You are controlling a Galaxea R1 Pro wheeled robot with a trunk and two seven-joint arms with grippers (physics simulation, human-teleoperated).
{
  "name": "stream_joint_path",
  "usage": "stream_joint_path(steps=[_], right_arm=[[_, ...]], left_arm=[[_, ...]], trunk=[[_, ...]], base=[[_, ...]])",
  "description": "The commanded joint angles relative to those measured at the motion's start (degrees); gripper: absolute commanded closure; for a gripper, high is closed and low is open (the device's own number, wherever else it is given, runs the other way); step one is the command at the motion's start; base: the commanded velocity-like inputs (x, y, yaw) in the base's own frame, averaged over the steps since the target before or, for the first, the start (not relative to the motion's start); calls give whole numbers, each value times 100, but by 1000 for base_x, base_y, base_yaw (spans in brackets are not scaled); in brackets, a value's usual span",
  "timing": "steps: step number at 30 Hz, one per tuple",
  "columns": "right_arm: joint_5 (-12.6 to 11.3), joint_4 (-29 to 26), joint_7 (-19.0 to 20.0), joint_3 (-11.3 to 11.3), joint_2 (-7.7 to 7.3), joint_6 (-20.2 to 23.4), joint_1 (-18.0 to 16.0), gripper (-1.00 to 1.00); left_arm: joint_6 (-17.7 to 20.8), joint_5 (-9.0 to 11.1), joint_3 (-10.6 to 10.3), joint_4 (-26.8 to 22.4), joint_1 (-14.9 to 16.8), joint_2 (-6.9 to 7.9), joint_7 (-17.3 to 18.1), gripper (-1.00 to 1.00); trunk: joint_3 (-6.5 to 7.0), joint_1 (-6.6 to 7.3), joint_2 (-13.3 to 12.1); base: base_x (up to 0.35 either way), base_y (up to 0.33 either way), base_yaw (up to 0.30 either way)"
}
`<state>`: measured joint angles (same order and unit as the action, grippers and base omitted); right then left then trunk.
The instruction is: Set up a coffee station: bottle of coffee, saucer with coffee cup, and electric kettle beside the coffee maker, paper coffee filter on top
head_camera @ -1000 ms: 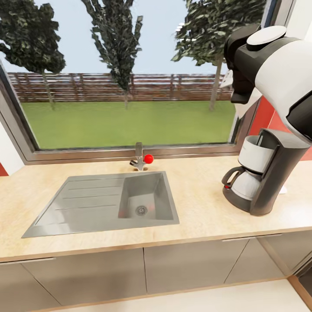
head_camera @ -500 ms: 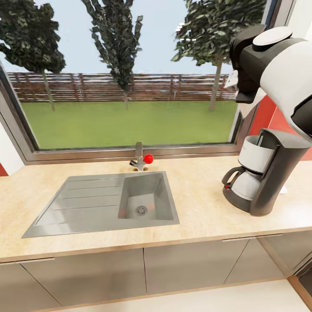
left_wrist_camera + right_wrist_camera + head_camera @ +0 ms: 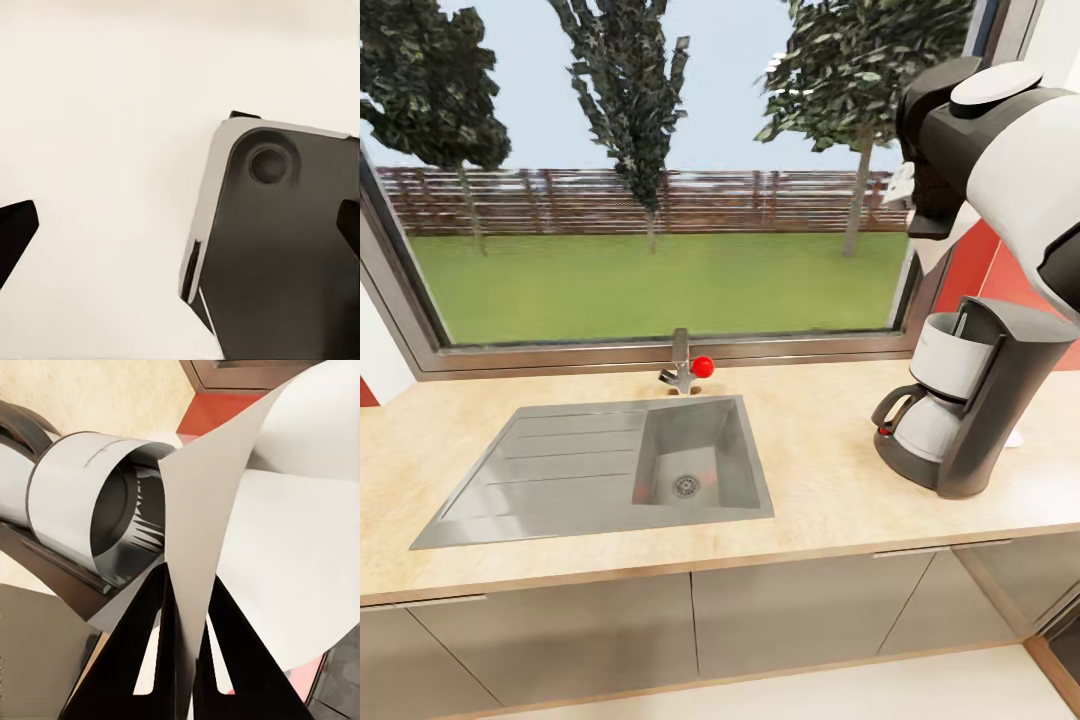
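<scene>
One coffee station, partly assembled; items listed nearest first.

1. Cabinet fronts (image 3: 610, 625): glossy grey, below the worktop edge.
2. Kitchen countertop (image 3: 830, 480): light wood grain, running the width of the head view.
3. Sink (image 3: 690, 470): inset grey steel with drainer, left of centre; tap (image 3: 680, 365) with red knob behind it.
4. Coffee maker (image 3: 970, 400): dark grey, upright at the right end of the countertop, white filter basket and pale carafe facing left. From the right wrist, the open basket (image 3: 112, 517) shows as a round dark-lined cylinder.
5. Right gripper (image 3: 184, 660): dark fingers (image 3: 135, 652) clenched on the paper coffee filter (image 3: 255, 532), a broad white sheet pinched at its lower edge and fanning away from the fingers. From the head, a white sliver of it (image 3: 900, 182) shows beside the raised right arm (image 3: 1000, 150), high above the machine.
6. Left gripper (image 3: 180, 232): dark fingertips spread wide at either edge of the wrist picture, nothing between them; beyond lies a dark, rounded-cornered part I cannot identify.
7. Window (image 3: 650, 200): lawn, fence, trees.

Governing relation: the filter hangs above the coffee maker, whose top lies below and slightly to the robot's right of it. The right arm is nearer and already loaded. Judged next move: lower the filter onto the machine's top, then let go.
</scene>
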<state>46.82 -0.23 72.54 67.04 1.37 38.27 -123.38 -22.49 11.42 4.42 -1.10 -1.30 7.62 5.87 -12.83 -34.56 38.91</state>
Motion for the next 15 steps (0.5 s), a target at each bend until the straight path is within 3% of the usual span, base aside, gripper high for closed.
stream_joint_path(steps=[1, 4, 7, 15], right_arm=[[41, -3, 23, -43, -2, 64, -4, 100], [45, 0, 33, -42, -6, 33, -2, 100], [46, 3, 45, -42, -7, 20, -2, 100], [71, 6, 43, -34, -5, 15, 28, 100]], left_arm=[[-5, 85, 29, 12, -2, 75, 70, -100], [-20, 475, 37, 68, 3, 336, 106, -100], [-27, 767, 40, 90, 2, 457, 131, -100], [3, 907, 41, 100, -2, 478, 151, -100]], trunk=[[-7, -2, 6], [-7, -2, 6], [-7, -2, 6], [-7, -2, 6]], base=[[0, 0, 0], [0, 0, 0], [0, 0, 0], [59, -153, 0]])
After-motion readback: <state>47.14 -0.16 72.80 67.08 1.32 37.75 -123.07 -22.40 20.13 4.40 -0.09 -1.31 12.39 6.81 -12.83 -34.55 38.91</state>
